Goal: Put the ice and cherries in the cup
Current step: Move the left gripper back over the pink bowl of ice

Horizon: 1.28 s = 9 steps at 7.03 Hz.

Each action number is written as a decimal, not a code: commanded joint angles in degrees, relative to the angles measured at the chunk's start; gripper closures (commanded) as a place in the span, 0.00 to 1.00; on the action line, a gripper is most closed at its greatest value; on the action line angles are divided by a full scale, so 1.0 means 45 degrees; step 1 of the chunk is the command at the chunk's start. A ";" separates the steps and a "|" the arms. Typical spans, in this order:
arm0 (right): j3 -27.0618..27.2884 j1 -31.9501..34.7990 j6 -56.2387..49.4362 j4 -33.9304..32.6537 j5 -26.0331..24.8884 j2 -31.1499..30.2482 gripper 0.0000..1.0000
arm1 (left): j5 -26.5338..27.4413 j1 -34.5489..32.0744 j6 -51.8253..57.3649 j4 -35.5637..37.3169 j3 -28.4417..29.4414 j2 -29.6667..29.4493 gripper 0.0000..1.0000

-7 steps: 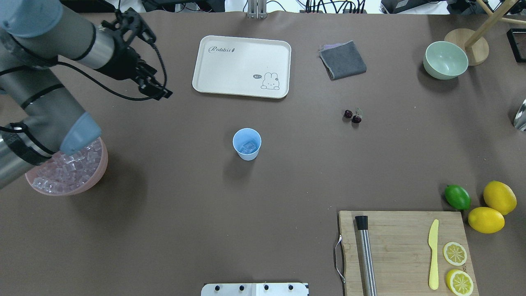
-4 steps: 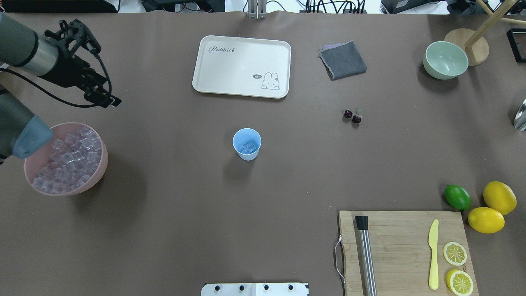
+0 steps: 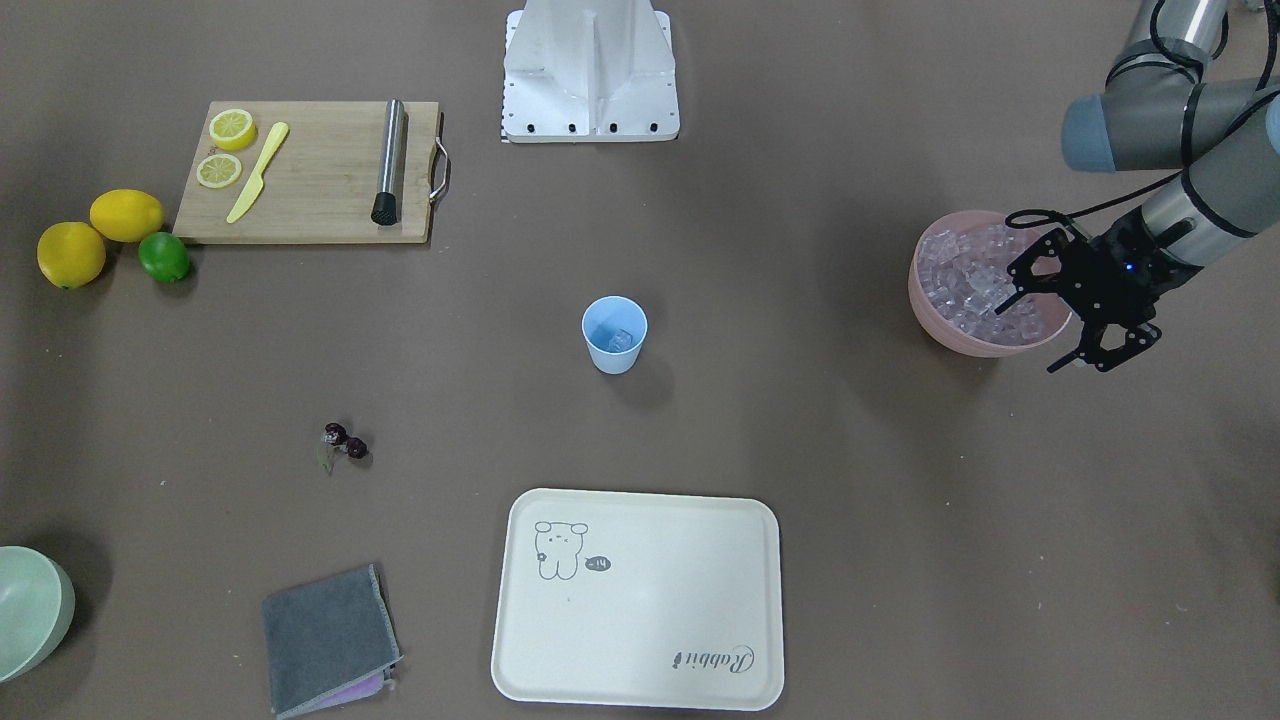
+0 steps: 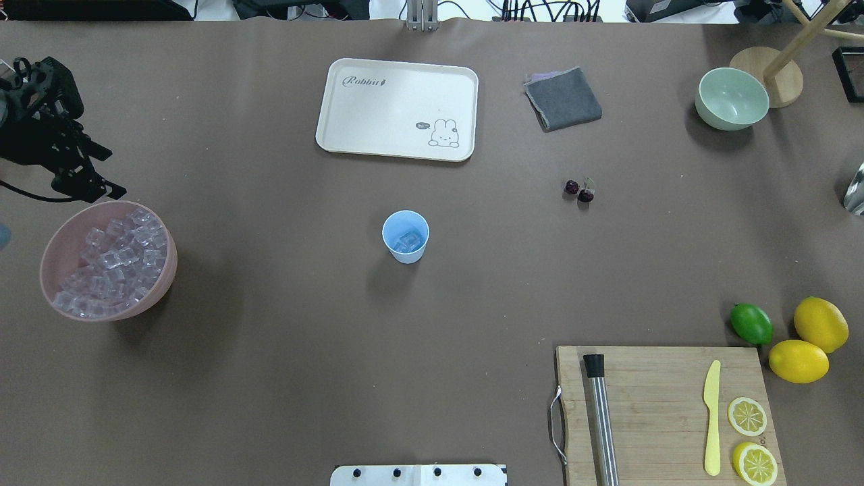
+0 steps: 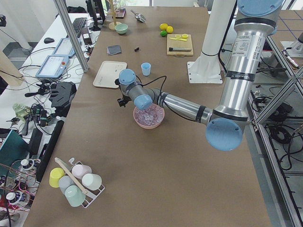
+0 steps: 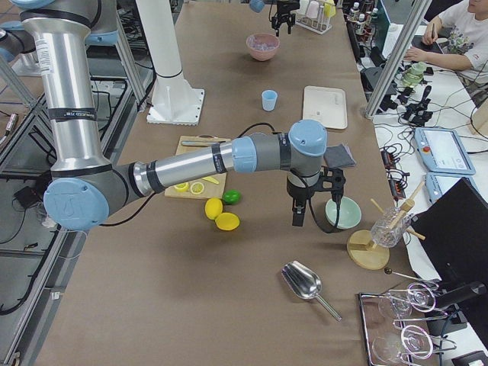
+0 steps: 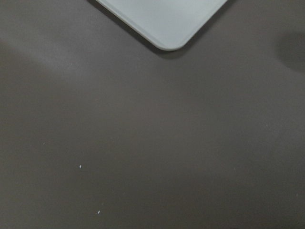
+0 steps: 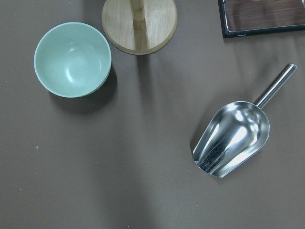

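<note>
table cover (image 4: 270, 337) plain dark brown. cup (image 3: 613, 358) light blue, no pattern. ice (image 4: 111, 260) clear, with a faint pink tint where it sits in the pink bowl (image 4: 67, 226). cherries (image 4: 586, 196) dark red, stem pale green. tray (image 4: 391, 101) cream, with a grey line-drawn rabbit in one corner and grey "Rabbit" script in the opposite one. cloth (image 4: 563, 98) grey, purple showing at one edge. small bowl (image 4: 732, 98) pale green. lime (image 4: 751, 323) green, lemons (image 4: 821, 324) yellow. cutting board (image 4: 655, 398) light wood grain. knife (image 4: 712, 418) pale yellow. lemon slices (image 4: 747, 416) yellow, paler inside. muddler (image 4: 601, 418) steel, black tip. scoop (image 8: 233, 138) mirror silver.
</note>
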 commanded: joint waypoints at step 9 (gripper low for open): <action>-0.0039 0.0019 0.0019 0.0018 -0.0390 -0.0016 0.00 | 0.0061 0.1224 0.0944 -0.0882 -0.0130 0.1449 0.19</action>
